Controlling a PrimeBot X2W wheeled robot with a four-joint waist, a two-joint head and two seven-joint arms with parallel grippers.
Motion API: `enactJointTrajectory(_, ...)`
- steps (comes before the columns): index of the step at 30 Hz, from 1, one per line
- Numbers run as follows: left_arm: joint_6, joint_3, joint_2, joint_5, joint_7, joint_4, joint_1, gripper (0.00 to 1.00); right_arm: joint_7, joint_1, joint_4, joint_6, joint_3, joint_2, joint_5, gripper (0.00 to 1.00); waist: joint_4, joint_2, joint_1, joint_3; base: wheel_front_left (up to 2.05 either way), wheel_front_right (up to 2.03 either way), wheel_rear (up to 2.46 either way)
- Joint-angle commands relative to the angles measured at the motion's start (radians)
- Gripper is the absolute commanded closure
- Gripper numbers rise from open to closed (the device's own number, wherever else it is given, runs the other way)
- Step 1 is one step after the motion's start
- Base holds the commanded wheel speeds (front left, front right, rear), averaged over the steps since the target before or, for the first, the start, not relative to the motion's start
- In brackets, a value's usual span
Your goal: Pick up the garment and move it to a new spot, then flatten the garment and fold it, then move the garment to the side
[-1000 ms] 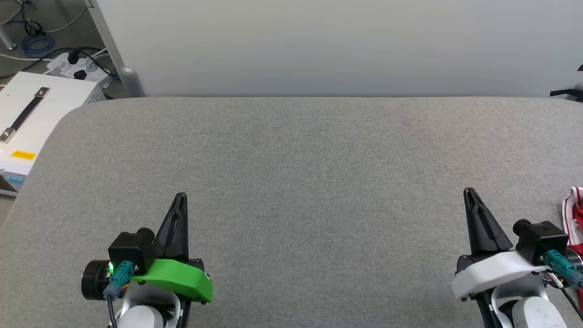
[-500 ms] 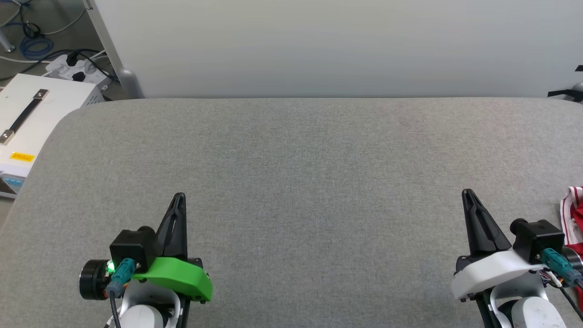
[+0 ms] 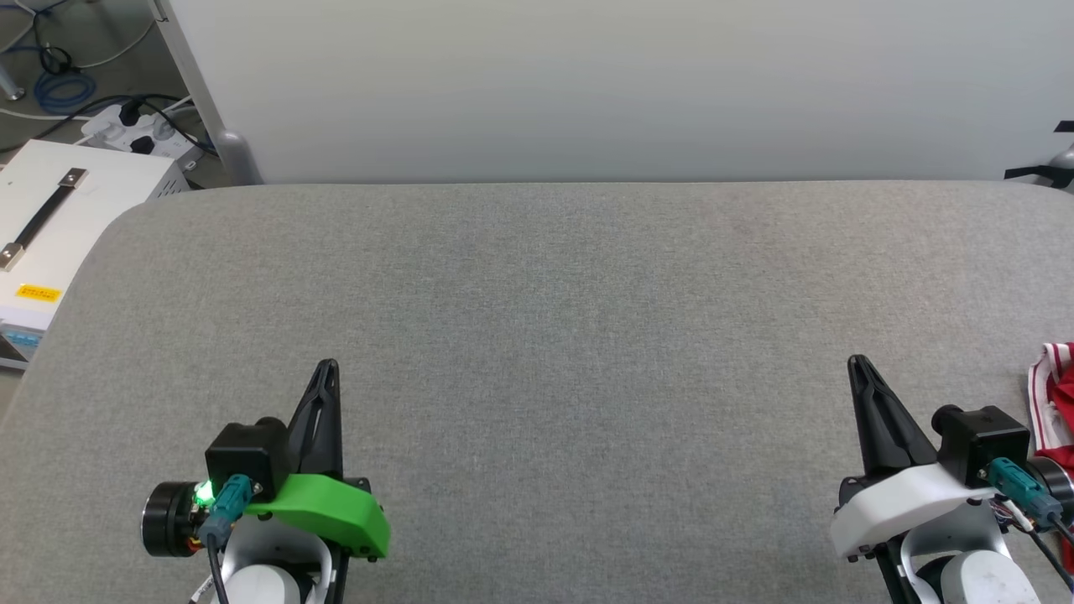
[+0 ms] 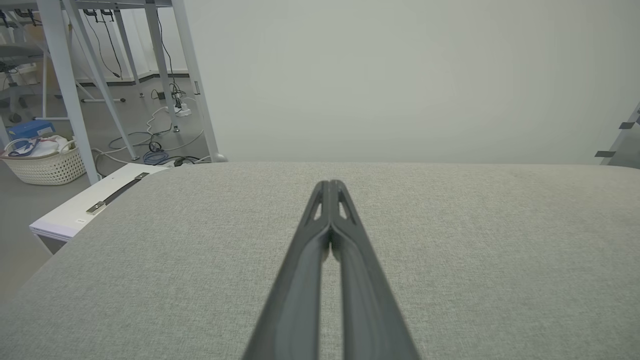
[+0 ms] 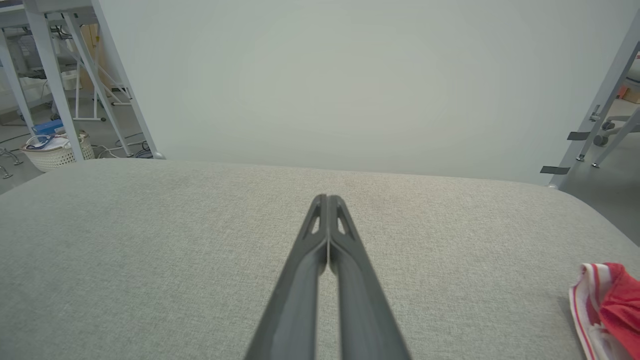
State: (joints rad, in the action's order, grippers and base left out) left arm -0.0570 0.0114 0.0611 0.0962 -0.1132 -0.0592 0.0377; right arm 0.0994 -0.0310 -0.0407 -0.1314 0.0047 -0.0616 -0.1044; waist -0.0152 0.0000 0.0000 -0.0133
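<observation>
Head view: two tools, one garment, one counter. The left tool (image 3: pixel 329 367), green housing, sits near-left over the grey counter (image 3: pixel 537 319), fingers clenched together on nothing. The right tool (image 3: pixel 856 361), white housing, sits near-right, also clenched and empty. The garment (image 3: pixel 1059 403) lies on the counter at the right edge of the view, just right of the right tool, cut off. Red cloth with red-white striped trim; any lettering is hidden. Far left, off the counter: one white case (image 3: pixel 50 226) with a black handle, one yellow label (image 3: pixel 38 293) too small to read, one power strip (image 3: pixel 138 130).

Left wrist view: left tool (image 4: pixel 329 184) fingers pressed tip to tip above bare counter. One basket (image 4: pixel 47 165) on the floor, far left.

Right wrist view: right tool (image 5: pixel 326 198) fingers pressed together, empty. Garment (image 5: pixel 607 305) bunched near-right on the counter, apart from the fingers.
</observation>
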Motion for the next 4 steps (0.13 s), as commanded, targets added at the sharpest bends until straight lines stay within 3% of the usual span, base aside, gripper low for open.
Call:
enactJointTrajectory(1,0.005,-0.003,-0.005,-0.013,0.007,0.006,-0.017,1.0,-0.005,0.013,0.008,0.0,-0.002,0.003,0.01,1.0,0.0,0.0,0.0,0.0,0.0,0.0,0.0)
enactJointTrajectory(4,0.008,-0.003,-0.005,-0.017,0.012,0.009,-0.018,1.0,-0.01,0.014,0.01,0.0,-0.002,0.004,0.015,1.0,0.001,0.0,0.0,0.001,0.0,0.0,0.0)
